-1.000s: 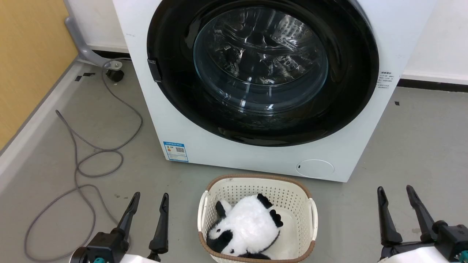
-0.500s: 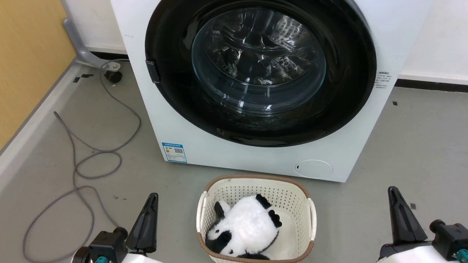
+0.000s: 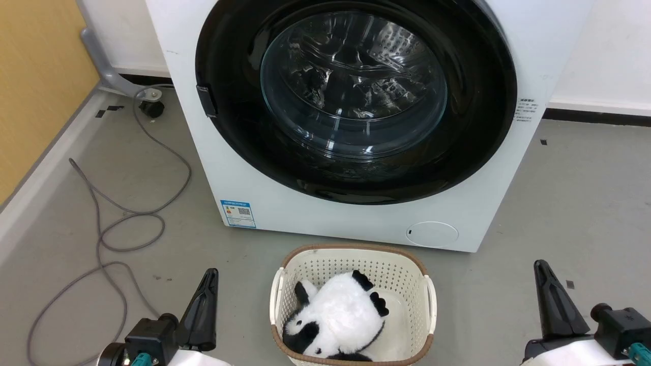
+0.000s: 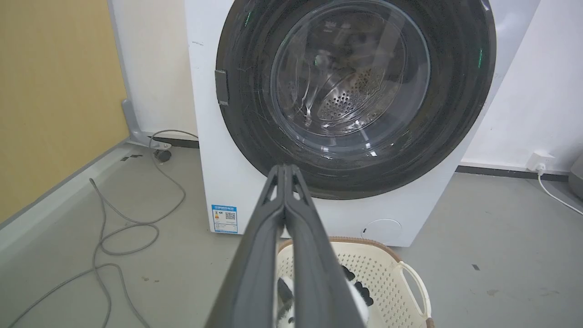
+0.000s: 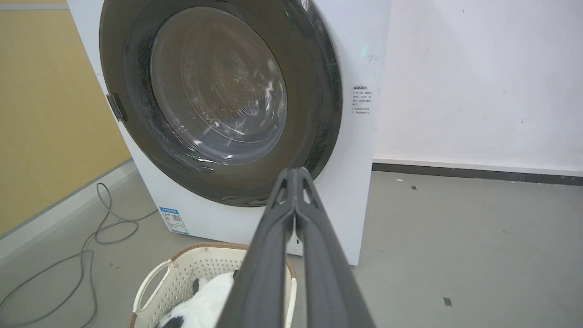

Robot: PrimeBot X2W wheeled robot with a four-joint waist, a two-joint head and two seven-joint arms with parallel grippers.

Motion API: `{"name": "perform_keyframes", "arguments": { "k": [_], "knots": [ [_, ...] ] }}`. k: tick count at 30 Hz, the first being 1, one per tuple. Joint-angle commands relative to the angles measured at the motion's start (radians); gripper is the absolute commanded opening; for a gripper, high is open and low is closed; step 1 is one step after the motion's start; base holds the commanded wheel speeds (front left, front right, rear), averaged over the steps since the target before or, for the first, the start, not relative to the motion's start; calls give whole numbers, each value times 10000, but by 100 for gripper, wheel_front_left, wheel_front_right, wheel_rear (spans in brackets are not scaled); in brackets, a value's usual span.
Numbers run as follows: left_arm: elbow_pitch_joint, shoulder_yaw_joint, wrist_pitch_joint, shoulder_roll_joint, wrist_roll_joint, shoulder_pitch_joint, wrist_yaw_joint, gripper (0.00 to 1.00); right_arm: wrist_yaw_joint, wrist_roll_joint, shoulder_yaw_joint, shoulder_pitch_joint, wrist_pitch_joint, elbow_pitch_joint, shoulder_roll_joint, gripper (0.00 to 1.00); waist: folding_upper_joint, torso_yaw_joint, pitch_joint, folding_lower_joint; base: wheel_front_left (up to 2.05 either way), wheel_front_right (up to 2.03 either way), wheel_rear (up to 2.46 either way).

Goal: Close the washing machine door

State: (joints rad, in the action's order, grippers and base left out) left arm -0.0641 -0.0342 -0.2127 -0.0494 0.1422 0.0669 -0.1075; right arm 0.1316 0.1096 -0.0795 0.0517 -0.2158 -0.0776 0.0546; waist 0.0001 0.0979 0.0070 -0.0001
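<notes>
washing machine (image 3: 315, 218) top cropped, blue label (image 3: 238, 214) unreadable

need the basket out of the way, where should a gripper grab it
Probably the basket by its right-side loop handle, right gripper coming from above: the loop stands off the wall, leaving a gap for one finger.

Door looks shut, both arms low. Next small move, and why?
Probably none: hold position. The washing machine door sits flush against the washing machine front in all three views, and the left end effector and right end effector are shut, low, clear of it.
</notes>
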Motion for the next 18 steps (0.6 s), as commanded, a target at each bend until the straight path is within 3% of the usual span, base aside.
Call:
{"name": "perform_keyframes", "arguments": {
  "k": [1, 18],
  "knots": [
    [65, 27, 59, -2, -117, -109, 54, 0, -2, -83, 42, -88, 80, 94, -8, 0, -1, -16, -1, 1, 0, 0, 0],
    [162, 80, 407, -3, -337, -204, 226, 0, -3, -253, 169, -160, 430, 209, -14, 0, -1, -178, -13, 1, 0, 0, 0]
  ]
}}
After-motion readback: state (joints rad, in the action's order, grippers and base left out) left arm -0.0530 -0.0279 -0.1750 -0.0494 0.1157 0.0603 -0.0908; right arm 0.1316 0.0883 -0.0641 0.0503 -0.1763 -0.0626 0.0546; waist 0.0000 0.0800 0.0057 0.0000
